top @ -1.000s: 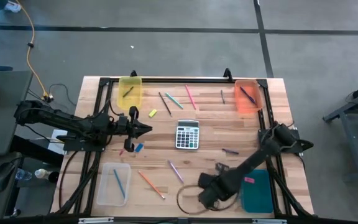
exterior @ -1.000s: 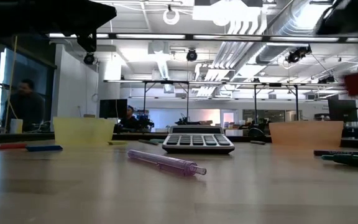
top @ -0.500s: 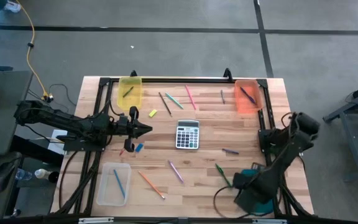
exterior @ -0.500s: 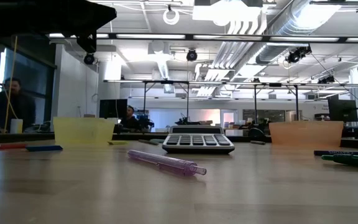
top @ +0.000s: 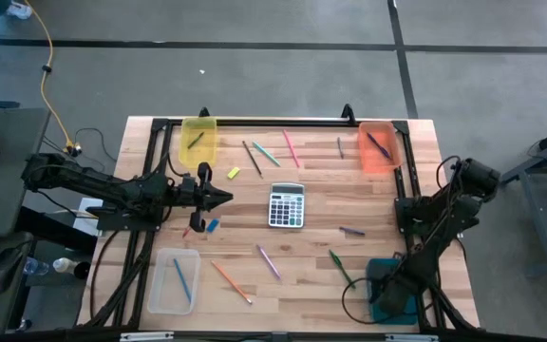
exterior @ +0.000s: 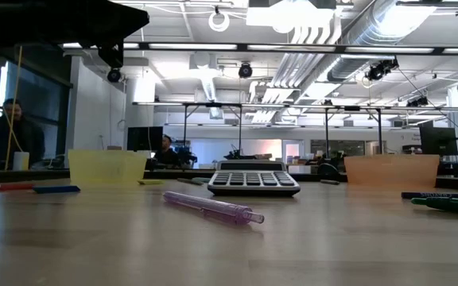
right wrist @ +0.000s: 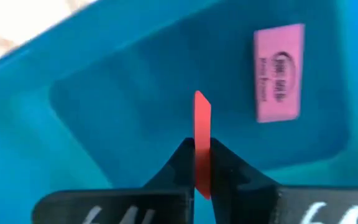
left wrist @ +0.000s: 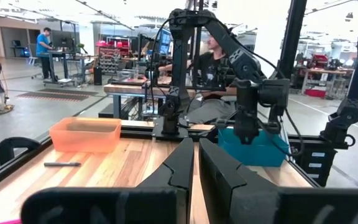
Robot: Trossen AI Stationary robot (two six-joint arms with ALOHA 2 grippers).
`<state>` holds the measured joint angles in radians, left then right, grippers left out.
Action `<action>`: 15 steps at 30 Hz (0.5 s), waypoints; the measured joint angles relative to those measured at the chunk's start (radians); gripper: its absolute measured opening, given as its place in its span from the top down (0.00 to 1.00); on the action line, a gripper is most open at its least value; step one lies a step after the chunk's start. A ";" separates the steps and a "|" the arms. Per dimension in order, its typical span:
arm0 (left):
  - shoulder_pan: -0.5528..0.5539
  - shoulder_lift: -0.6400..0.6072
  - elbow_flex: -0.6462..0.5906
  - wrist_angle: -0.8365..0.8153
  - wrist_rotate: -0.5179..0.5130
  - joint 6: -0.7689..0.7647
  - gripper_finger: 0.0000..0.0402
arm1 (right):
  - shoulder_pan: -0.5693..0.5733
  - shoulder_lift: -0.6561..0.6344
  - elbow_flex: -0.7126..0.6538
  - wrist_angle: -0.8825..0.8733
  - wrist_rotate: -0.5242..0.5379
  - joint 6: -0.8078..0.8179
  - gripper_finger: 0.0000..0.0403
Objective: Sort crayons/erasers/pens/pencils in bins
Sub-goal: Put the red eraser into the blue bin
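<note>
Hovering over the teal bin [right wrist: 55,155], right gripper [right wrist: 202,163] pinching one red eraser [right wrist: 202,134] on edge, one pink eraser [right wrist: 279,72] lying inside, four bins on the table [top: 321,242], left gripper [left wrist: 194,163] idle mid-table, jaws pressed together, one calculator [top: 287,205].

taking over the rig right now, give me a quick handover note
Right gripper: shut on a red eraser, held over the teal bin, not yet dropped.
Left gripper: shut, empty, waiting above the table's left side, left of the calculator.
Done: pink eraser in the teal bin; some sticks already in the yellow bin, orange bin and clear bin.
Left: drop the red eraser; then the yellow eraser and the loose pens, pencils and crayons scattered around the calculator.
</note>
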<state>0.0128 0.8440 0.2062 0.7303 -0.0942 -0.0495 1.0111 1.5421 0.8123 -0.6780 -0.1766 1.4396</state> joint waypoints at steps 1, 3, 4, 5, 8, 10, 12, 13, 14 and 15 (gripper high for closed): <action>0.000 0.000 0.000 0.000 0.000 0.000 0.96 | 0.005 0.000 -0.007 0.022 0.000 0.000 0.99; 0.000 0.000 0.000 0.000 0.000 0.000 0.96 | 0.011 0.000 -0.021 0.049 0.001 0.000 0.99; 0.000 0.000 0.000 0.000 0.000 0.000 0.96 | 0.013 -0.001 -0.029 0.056 0.002 0.000 0.99; 0.000 0.000 0.000 0.000 0.000 0.000 0.96 | 0.013 -0.001 -0.038 0.061 0.002 0.000 0.99; 0.000 0.000 0.000 0.000 0.000 0.000 0.96 | 0.013 -0.002 -0.060 0.068 0.000 -0.001 0.98; 0.000 0.000 0.000 0.000 0.000 0.000 0.96 | 0.013 -0.003 -0.062 0.066 0.000 -0.005 0.96; 0.000 0.000 0.000 0.000 0.000 0.000 0.96 | 0.012 -0.003 -0.061 0.065 -0.005 -0.007 0.94; 0.000 0.000 0.000 0.000 0.000 0.000 0.96 | 0.012 -0.002 -0.060 0.064 -0.010 -0.007 0.92; 0.000 0.000 0.000 0.000 0.001 0.000 0.96 | 0.011 -0.001 -0.060 0.060 -0.015 -0.007 0.89; 0.000 0.000 0.000 0.000 0.001 0.000 0.96 | 0.010 -0.001 -0.059 0.053 -0.019 -0.008 0.86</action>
<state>0.0124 0.8440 0.2062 0.7300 -0.0937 -0.0494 1.0210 1.5414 0.7534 -0.6249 -0.1959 1.4321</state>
